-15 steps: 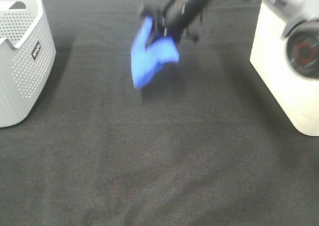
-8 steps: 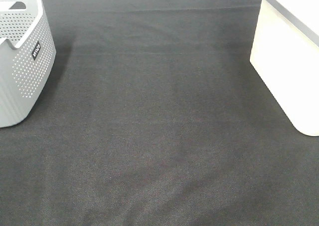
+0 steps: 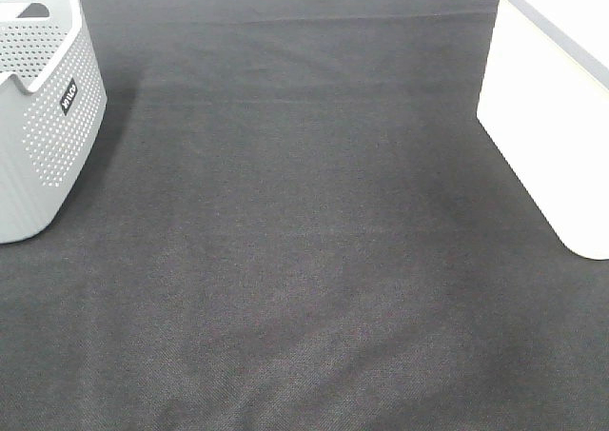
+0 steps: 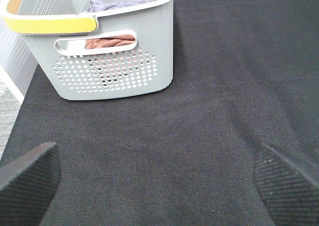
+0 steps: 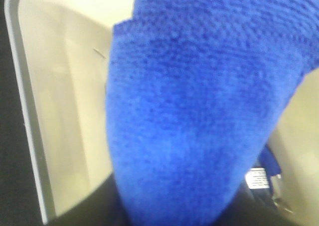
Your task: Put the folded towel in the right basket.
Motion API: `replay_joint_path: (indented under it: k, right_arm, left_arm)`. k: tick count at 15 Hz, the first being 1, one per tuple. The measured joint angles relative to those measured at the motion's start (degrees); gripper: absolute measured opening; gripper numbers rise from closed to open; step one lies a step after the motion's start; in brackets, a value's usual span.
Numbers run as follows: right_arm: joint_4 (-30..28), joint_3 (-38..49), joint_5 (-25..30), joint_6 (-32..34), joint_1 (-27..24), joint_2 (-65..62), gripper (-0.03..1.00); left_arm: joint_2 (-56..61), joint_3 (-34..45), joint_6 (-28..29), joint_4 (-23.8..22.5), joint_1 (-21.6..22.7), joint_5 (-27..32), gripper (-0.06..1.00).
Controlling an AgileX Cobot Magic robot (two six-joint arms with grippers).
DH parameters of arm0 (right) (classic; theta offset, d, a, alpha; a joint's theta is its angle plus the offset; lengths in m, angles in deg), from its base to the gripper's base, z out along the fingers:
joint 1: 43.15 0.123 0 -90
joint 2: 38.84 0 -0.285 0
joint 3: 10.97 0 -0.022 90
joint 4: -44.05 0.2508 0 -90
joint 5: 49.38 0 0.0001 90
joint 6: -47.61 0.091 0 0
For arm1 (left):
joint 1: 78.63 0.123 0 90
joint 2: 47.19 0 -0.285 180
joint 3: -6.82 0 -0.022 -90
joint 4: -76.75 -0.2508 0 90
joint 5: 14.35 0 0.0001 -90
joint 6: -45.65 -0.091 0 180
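The folded towel (image 5: 199, 111) hangs directly over the mouth of the right basket (image 5: 60, 136), hiding your right gripper's jaws, so their grip cannot be told. Your left gripper (image 4: 159, 186), spread wide, sits well apart beside the grey basket (image 4: 114, 71).

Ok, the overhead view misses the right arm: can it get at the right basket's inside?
Probably yes. Its wrist view shows the blue towel hanging over the open inside of the white basket, with nothing between. The tool itself is hidden behind the towel.
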Motion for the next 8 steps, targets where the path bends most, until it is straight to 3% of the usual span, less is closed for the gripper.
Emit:
replay_joint_path:
  k: [2, 3, 6, 8]
  right_arm:
    - [0.40, 0.00, -0.06, -1.09, 0.86, 2.41, 0.81]
    - [0.46, 0.00, -0.06, -1.72, 1.55, 3.04, 0.89]
    - [0.29, -0.06, -0.06, -1.83, 5.33, 2.98, 0.96]
    - [-2.35, -0.29, -0.11, -0.23, 11.40, 1.43, 0.97]
  left_arm:
    - [0.00, 0.00, 0.00, -0.06, 0.00, 0.00, 0.98]
    - [0.00, 0.00, 0.00, -0.06, 0.00, 0.00, 0.98]
    - [0.00, 0.00, 0.00, -0.06, 0.00, 0.00, 0.98]
    - [0.00, 0.00, 0.00, -0.06, 0.00, 0.00, 0.98]
